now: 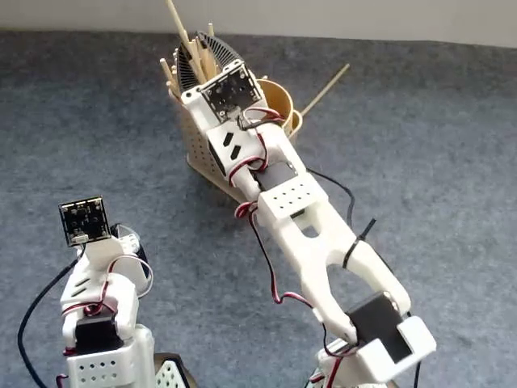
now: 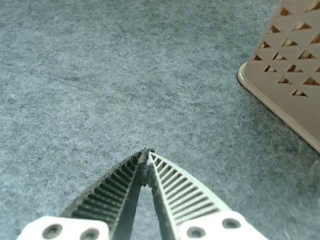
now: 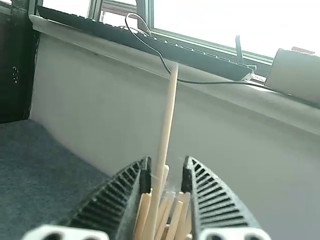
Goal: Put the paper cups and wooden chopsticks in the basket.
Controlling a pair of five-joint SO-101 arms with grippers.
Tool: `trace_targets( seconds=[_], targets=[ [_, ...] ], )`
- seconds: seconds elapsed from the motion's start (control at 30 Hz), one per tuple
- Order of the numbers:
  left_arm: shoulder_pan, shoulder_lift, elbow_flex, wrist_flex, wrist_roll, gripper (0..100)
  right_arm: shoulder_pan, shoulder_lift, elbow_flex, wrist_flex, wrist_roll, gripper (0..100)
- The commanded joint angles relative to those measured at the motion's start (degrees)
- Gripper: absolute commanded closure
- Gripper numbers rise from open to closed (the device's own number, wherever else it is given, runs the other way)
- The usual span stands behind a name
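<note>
A beige basket (image 1: pixel 203 158) with triangular holes stands at the back of the table. Inside it sit a paper cup (image 1: pixel 279 99) and several wooden chopsticks (image 1: pixel 182 42) standing on end. One chopstick (image 1: pixel 326 88) leans out over the rim to the right. My right gripper (image 1: pixel 202 58) hangs over the basket. In the right wrist view this gripper (image 3: pixel 166 167) is open, with one upright chopstick (image 3: pixel 167 120) against a finger and more sticks below. My left gripper (image 2: pixel 147 152) is shut and empty, low over the carpet, apart from the basket's corner (image 2: pixel 287 75).
Grey carpet (image 1: pixel 420 162) covers the table all round the basket. The left arm (image 1: pixel 101 283) rests at the front left. The right arm (image 1: pixel 323 242) stretches diagonally from the front right up to the basket. A pale wall (image 3: pixel 90 100) rises behind the table.
</note>
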Motion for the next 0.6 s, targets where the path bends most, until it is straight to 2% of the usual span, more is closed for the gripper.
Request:
trace_targets(
  seconds=[0.0,0.13,0.33,0.57],
  targets=[
    [0.9,-0.7,-0.4,-1.1,-0.5,99,-0.7,-7.6,0.9,-1.1,0.4,87.8],
    [1.1,-0.7,-0.3,-1.1,-2.3,99,-2.0,-14.2,3.3,0.1,0.4,87.8],
    [1.1,-0.7,-0.3,-1.1,-2.3,99,-2.1,-25.5,3.6,17.8,0.4,87.8],
    [1.1,-0.7,-0.1,-1.1,-2.3,99,2.2,-40.2,3.6,32.9,0.4,87.8]
  ],
)
